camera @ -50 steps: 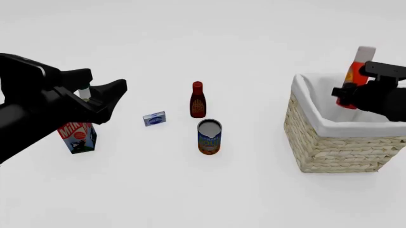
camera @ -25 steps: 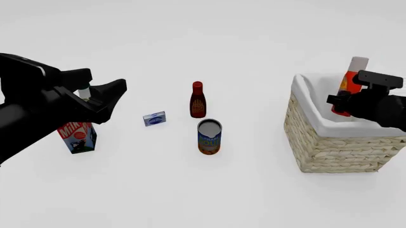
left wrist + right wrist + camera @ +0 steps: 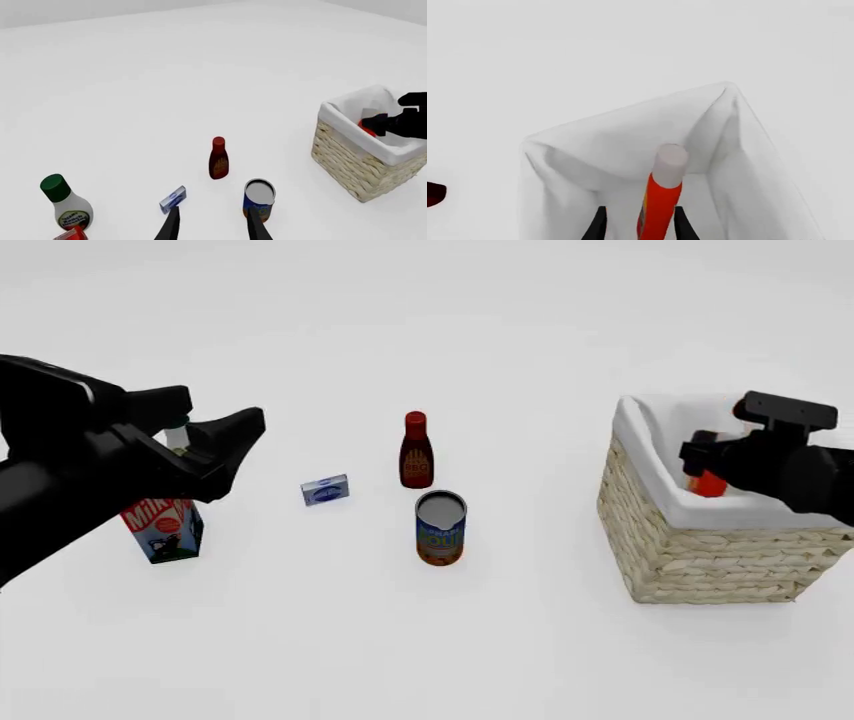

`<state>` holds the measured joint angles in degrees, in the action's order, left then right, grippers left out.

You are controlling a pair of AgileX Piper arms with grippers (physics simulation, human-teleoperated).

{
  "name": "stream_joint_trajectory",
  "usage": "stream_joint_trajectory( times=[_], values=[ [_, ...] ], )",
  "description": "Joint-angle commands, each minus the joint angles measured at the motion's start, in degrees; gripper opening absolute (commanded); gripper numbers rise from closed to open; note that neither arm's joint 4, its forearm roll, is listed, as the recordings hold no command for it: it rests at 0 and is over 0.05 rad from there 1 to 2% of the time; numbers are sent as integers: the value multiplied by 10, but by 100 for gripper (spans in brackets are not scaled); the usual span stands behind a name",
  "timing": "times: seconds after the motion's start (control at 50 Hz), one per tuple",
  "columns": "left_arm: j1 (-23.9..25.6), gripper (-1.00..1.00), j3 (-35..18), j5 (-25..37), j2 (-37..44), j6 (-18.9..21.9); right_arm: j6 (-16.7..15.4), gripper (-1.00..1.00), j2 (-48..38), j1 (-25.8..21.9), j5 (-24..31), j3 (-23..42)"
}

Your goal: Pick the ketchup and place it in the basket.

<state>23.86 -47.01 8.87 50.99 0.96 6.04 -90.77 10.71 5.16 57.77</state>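
Wicker basket (image 3: pixel 694 560) at the right of the white surface (image 3: pixel 400 640). Right gripper (image 3: pixel 638 225) inside its lined walls, open around the ketchup (image 3: pixel 660 200), cap tilted up. Left gripper (image 3: pixel 214 435) spread open, holding nothing, above a milk carton (image 3: pixel 167 530). Small dark-red bottle (image 3: pixel 415 450) at centre.

Both arms (image 3: pixel 60 455) are matte black, blocky, each claw (image 3: pixel 220 445) two tapered fingers.
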Motion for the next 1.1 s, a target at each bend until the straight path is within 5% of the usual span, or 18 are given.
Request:
stream_joint_trajectory(
  times=[0.02, 0.58, 0.72, 1.1],
  values=[
    [0, 100, 1, 0, -1, 0, 0, 100, 21, -13, -9, -11],
    [2, 100, -1, 3, -7, 0, -15, 100, 113, -46, 12, -2],
    [2, 100, 0, 4, -10, -2, -39, 100, 141, -72, 15, -9],
    [3, 100, -1, 5, -13, -6, -45, 100, 211, -98, -39, -65]
  ],
)
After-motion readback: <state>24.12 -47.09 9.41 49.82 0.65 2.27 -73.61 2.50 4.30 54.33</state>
